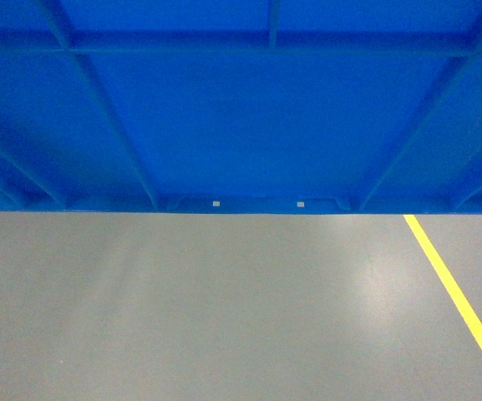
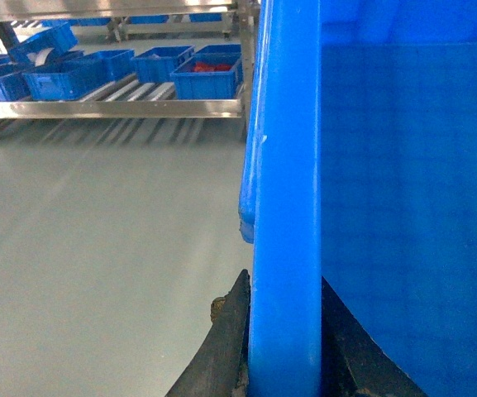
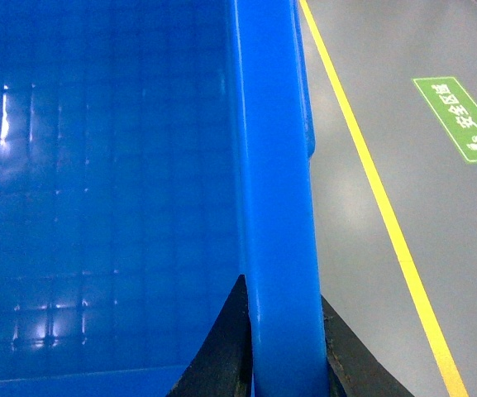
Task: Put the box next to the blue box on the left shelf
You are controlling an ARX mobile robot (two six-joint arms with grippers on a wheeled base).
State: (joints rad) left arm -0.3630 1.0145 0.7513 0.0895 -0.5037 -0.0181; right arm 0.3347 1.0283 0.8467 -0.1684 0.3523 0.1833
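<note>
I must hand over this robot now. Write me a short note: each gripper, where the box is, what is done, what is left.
Left gripper: shut on the box, its fingers either side of the rim.
Right gripper: shut on the box, at the opposite rim.
The box is carried in the air between both arms and fills the top of the head view; grey floor with a yellow line lies below.
Done: box picked up.
Left: a shelf with small blue crates shows in the left wrist view, across the floor. Reach it and set the box down.
</note>
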